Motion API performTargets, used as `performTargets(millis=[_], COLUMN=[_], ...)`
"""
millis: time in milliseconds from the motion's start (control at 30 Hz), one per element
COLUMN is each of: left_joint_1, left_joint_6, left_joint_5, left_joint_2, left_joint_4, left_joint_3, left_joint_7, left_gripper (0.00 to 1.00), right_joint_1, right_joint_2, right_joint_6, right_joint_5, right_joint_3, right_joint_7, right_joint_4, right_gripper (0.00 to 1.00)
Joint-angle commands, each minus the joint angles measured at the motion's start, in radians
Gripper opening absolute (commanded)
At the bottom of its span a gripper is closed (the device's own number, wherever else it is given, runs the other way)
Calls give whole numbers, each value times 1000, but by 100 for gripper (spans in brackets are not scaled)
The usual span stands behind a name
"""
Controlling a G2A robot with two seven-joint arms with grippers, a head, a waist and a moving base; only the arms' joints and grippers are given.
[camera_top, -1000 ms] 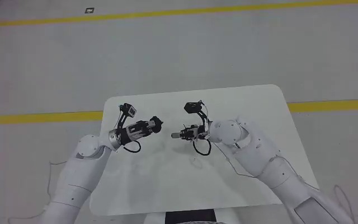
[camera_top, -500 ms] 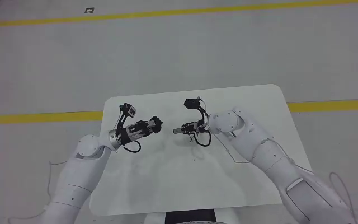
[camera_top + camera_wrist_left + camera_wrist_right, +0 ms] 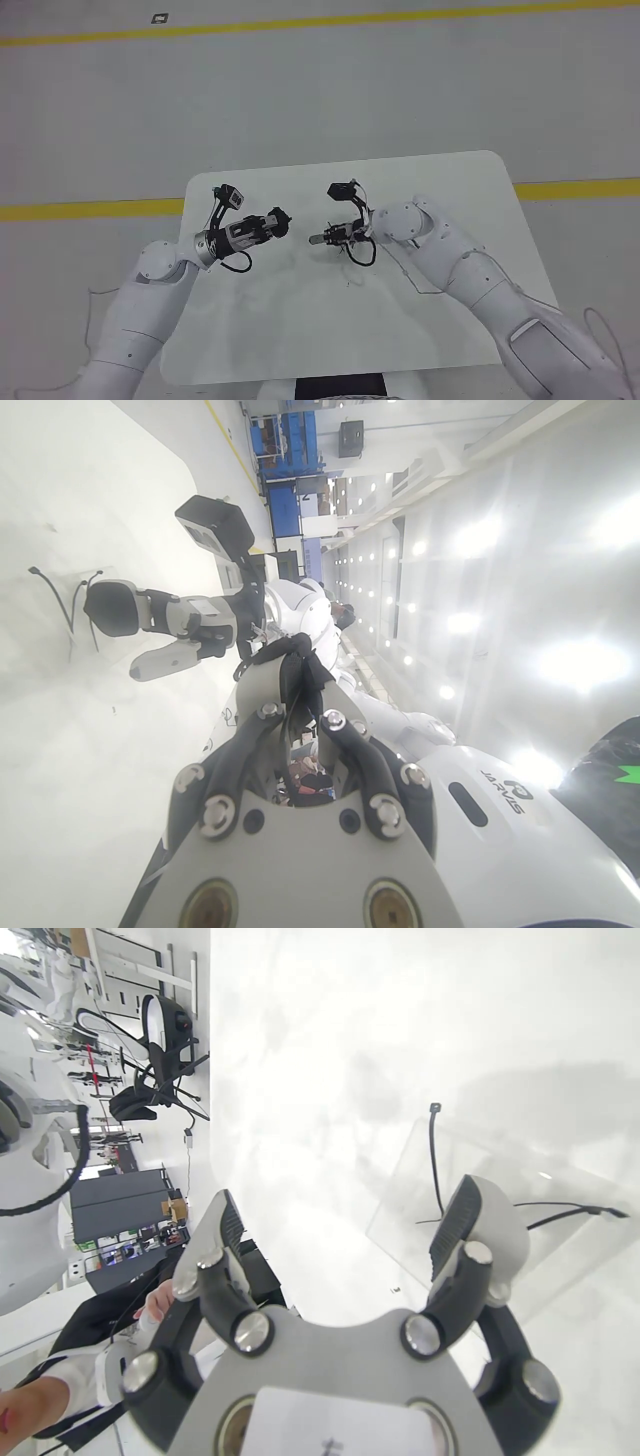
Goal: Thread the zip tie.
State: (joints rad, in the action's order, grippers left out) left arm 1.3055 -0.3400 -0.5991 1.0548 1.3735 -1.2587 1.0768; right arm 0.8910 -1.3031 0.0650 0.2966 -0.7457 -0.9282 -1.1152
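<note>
My left gripper [image 3: 279,222] hovers over the white table [image 3: 450,200], left of centre. Its black-wrapped fingertips [image 3: 299,652] are shut, and a thin black zip tie strip [image 3: 294,712] runs back between the fingers. My right gripper [image 3: 317,238] faces it from the right and stands open, with nothing between its fingers [image 3: 462,1213]. Under the right gripper [image 3: 345,1218] loose black zip ties [image 3: 434,1153] lie on a clear plastic sheet [image 3: 400,1213]. In the left wrist view the right gripper [image 3: 122,640] hangs just above those zip ties [image 3: 56,600].
The table's rounded far edge [image 3: 350,165] borders grey floor with yellow lines [image 3: 90,210]. A small dark speck [image 3: 349,283] lies on the table nearer the robot. Bare tabletop extends to the right [image 3: 480,230] and toward the front [image 3: 300,330].
The right arm's elbow and forearm have swung toward the table's far side, while its gripper stayed almost in place. The left arm has kept still.
</note>
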Motion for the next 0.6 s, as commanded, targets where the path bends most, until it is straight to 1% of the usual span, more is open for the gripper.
performTargets(millis=[0,267,333,367,400,567], left_joint_1=[0,0,0,0,0,0], left_joint_6=[0,0,0,0,0,0], left_joint_5=[0,0,0,0,0,0], left_joint_2=[0,0,0,0,0,0], left_joint_4=[0,0,0,0,0,0], left_joint_3=[0,0,0,0,0,0], left_joint_7=[0,0,0,0,0,0], left_gripper=[0,0,0,0,0,0], right_joint_1=[-6,-16,-15,-13,-12,-6], right_joint_2=[-2,-15,-18,-19,-20,-19], right_joint_6=[-9,-21,-20,-12,-4,14], right_joint_5=[26,74,72,66,64,61], right_joint_3=[8,38,40,39,37,27], right_joint_7=[1,24,32,38,41,51], right_joint_4=[7,23,31,35,42,53], right_gripper=[100,100,86,71,50,41])
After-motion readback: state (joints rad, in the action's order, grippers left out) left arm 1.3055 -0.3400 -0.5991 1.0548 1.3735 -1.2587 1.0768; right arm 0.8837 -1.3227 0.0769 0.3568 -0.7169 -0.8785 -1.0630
